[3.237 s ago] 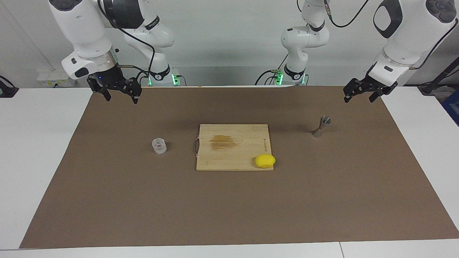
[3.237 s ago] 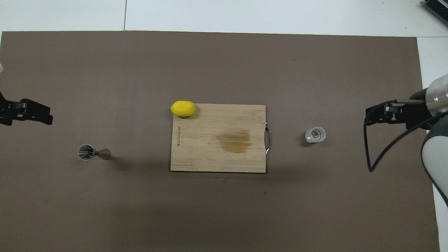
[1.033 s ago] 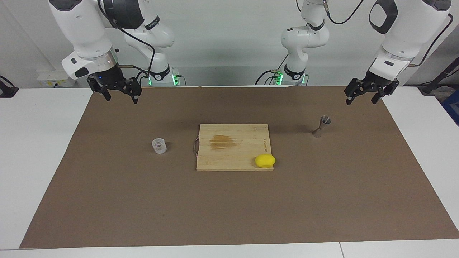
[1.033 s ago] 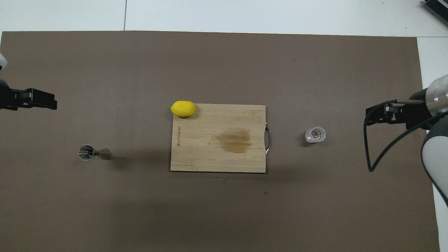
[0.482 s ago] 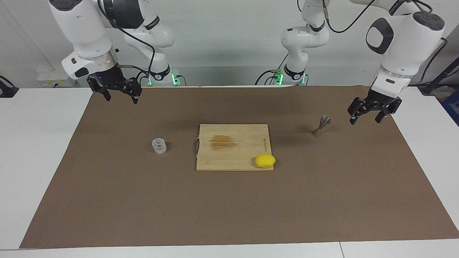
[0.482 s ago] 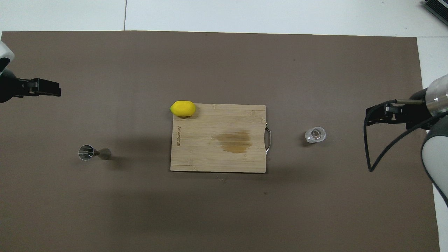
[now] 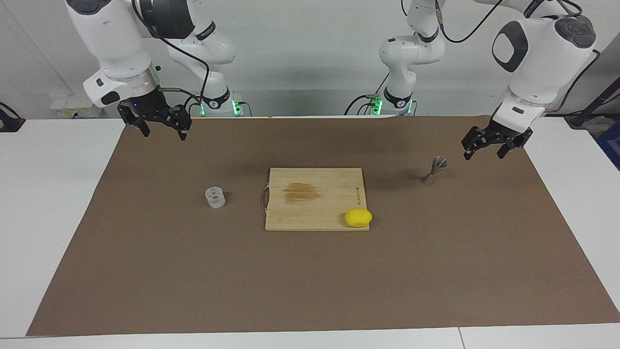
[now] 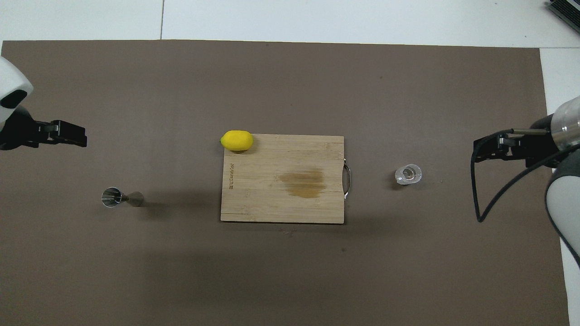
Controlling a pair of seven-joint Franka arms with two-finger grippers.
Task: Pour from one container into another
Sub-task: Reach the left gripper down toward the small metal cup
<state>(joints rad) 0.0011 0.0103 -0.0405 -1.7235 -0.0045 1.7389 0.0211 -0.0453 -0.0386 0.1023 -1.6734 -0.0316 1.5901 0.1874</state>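
The clear cup (image 7: 215, 197) stands on the brown mat toward the right arm's end; it also shows in the overhead view (image 8: 408, 174). The metal jigger (image 7: 434, 171) stands upright toward the left arm's end, and shows from above in the overhead view (image 8: 120, 198). My left gripper (image 7: 483, 154) is open and empty, in the air over the mat beside the jigger and apart from it; the overhead view (image 8: 74, 135) shows it too. My right gripper (image 7: 164, 134) is open and empty, waiting over the mat's edge, apart from the cup; it also shows in the overhead view (image 8: 481, 151).
A wooden cutting board (image 7: 315, 203) with a dark stain lies in the middle of the mat (image 7: 310, 281), between cup and jigger. A yellow lemon (image 7: 358, 217) sits at the board's corner farthest from the robots, on the jigger's side.
My left gripper has come down from the mat's corner and moved toward the jigger. The right arm, cup, jigger, board and lemon have not moved.
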